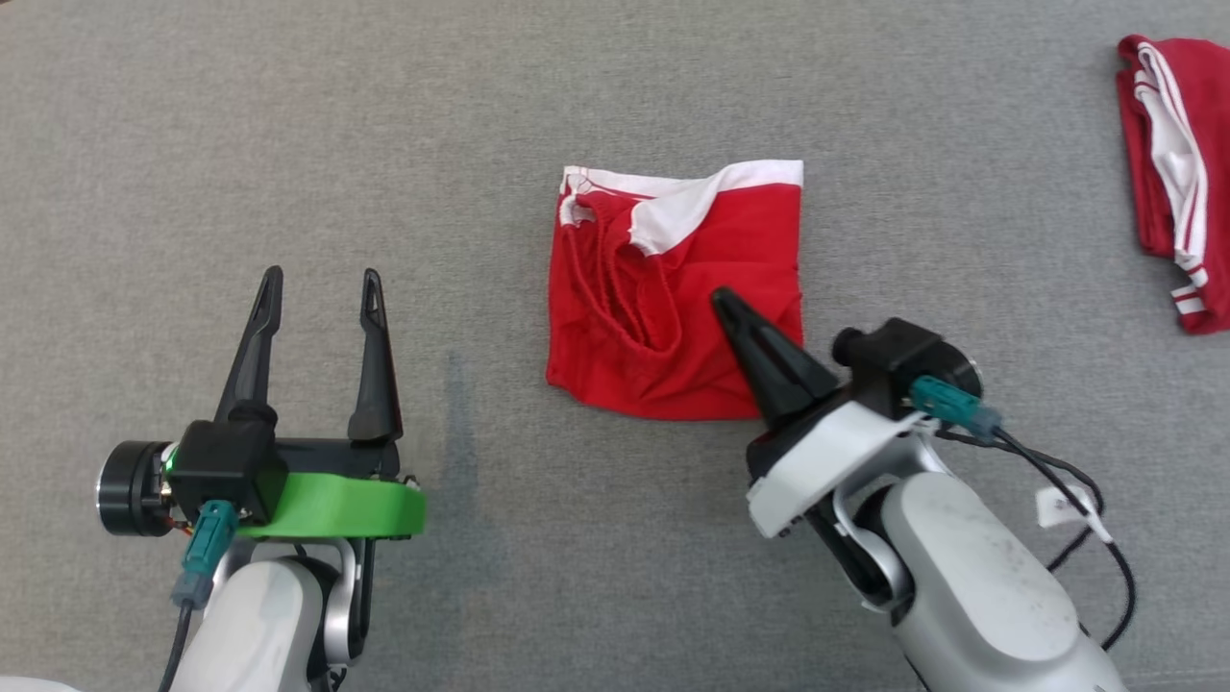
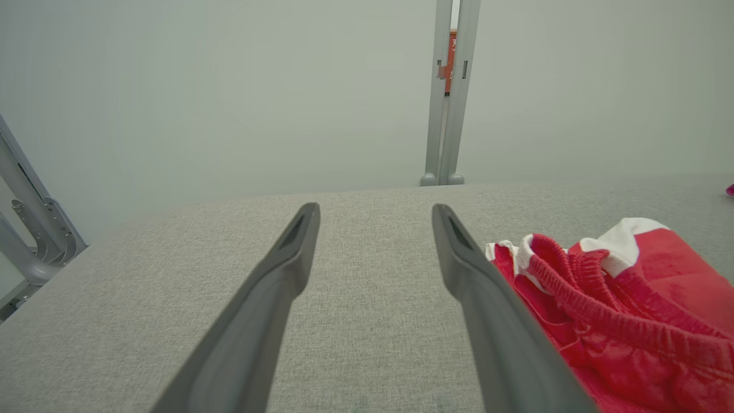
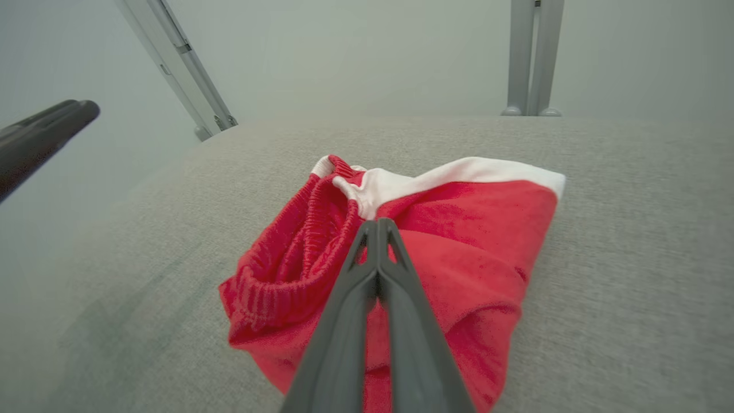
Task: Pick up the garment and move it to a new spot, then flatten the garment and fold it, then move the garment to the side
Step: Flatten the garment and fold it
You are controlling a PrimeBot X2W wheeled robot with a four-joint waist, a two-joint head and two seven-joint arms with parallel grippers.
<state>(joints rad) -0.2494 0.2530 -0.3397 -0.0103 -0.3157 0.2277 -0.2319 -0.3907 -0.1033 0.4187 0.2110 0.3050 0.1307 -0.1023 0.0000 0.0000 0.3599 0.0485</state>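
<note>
The garment (image 1: 673,288) is a pair of red shorts with a white band, lying folded into a rough square on the grey cloth surface (image 1: 288,115). My right gripper (image 1: 721,298) is shut, its tips together over the garment's lower right part. In the right wrist view the closed fingers (image 3: 375,223) point across the red cloth (image 3: 476,229), and no fabric shows between them. My left gripper (image 1: 322,279) is open and stands over bare surface, left of the garment. In the left wrist view its fingers (image 2: 375,209) are spread, with the garment (image 2: 631,321) to the right.
A second red and white garment (image 1: 1172,183) lies folded at the far right edge. Grey metal posts (image 2: 447,92) (image 3: 530,57) stand beyond the far edge of the surface, and slanted frame bars (image 3: 178,63) (image 2: 28,229) at its side. A pale wall lies behind.
</note>
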